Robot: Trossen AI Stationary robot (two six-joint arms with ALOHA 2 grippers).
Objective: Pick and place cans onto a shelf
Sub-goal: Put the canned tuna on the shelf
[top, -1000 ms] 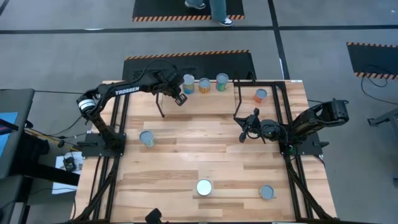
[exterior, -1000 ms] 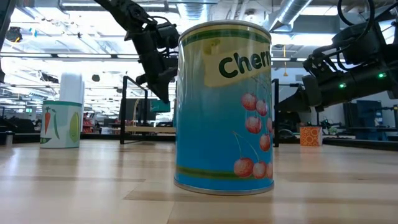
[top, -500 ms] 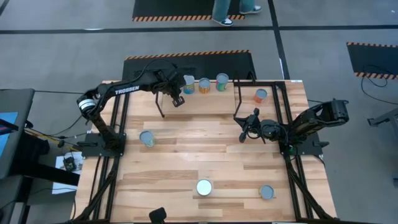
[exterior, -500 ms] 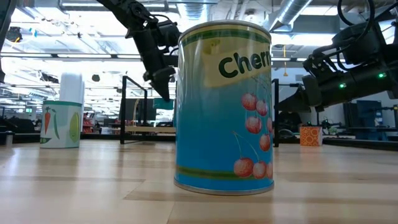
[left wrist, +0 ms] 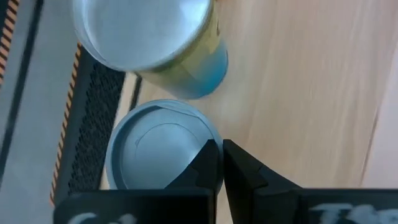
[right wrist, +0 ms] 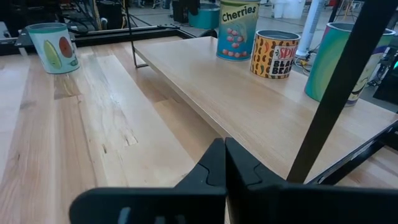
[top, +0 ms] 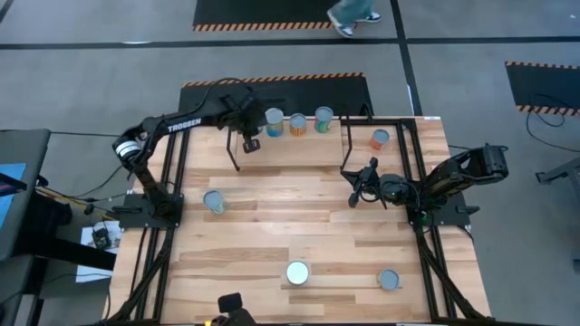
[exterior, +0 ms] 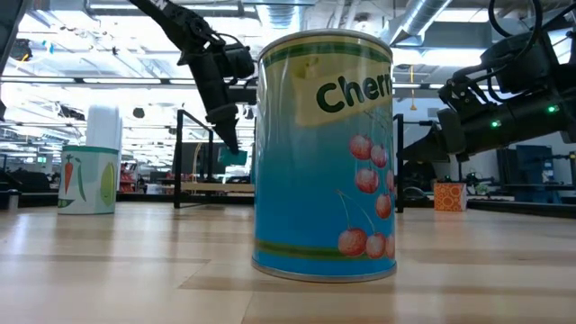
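Observation:
The shelf (top: pixel 290 149) stands at the table's far side on black legs. Three cans stand in a row on its far edge: a blue one (top: pixel 275 120), an orange one (top: pixel 297 124) and a teal one (top: pixel 323 119). My left gripper (top: pixel 249 140) is shut and empty, pointing down over the shelf's left part, just left of the blue can (left wrist: pixel 155 155). It also shows in the low view (exterior: pixel 227 139). My right gripper (top: pixel 356 192) is shut and empty, and hovers over the table right of the shelf. It faces the shelf (right wrist: pixel 249 99).
Loose cans stand on the table: an orange one (top: pixel 380 139) at far right, one at left (top: pixel 214 201), the Cherries can (top: pixel 297 272) near the front edge and one at front right (top: pixel 389 280). A person's legs (top: pixel 349 14) cross the floor beyond the table.
My left gripper has turned almost in place over the shelf, beside the blue can, which stays standing in the row. The person beyond the table has walked toward the right.

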